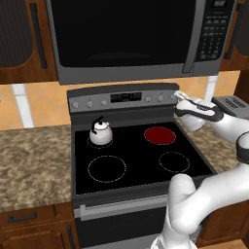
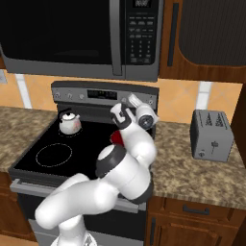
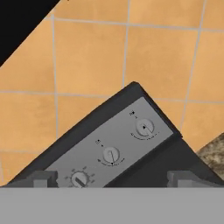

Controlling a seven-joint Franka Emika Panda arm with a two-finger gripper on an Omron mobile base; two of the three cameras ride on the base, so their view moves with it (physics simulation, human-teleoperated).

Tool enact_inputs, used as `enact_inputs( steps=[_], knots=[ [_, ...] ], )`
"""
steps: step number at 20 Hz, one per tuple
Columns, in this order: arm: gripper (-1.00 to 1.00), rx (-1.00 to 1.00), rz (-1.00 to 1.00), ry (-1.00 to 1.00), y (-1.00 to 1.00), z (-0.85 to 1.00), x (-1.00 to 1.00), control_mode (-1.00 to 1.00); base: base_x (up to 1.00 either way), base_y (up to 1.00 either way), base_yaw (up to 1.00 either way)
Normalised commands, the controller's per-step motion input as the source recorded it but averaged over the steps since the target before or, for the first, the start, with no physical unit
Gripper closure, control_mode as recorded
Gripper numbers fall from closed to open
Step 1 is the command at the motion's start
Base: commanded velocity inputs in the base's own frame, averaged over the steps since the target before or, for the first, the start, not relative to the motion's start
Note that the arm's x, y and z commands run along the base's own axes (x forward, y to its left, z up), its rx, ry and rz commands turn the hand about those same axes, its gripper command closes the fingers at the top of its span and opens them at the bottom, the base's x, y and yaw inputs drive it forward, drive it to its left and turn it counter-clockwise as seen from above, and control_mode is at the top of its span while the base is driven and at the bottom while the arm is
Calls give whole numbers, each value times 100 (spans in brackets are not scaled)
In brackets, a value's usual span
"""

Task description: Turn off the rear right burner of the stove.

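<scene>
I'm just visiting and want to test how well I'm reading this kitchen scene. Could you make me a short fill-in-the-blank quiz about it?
1. The rear right burner glows ____.
2. The white kettle sits on the rear ____ burner of the stove.
3. The gripper is up by the knobs at the ____ end of the stove's back panel.
4. On the counter right of the stove stands a grey ____.

Missing words: red; left; right; toaster
</scene>
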Motion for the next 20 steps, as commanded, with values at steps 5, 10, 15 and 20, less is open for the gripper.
enact_inputs(
  steps=[5,10,15,20],
  knots=[
    [-100,-4,1,0,-1,-16,32,-100,0,0,0],
    [-100,-5,0,0,16,0,18,-100,0,0,0],
    [-100,-6,0,0,17,-1,14,-100,0,0,0],
    [-100,-5,-1,0,12,0,43,-100,0,0,0]
  ],
)
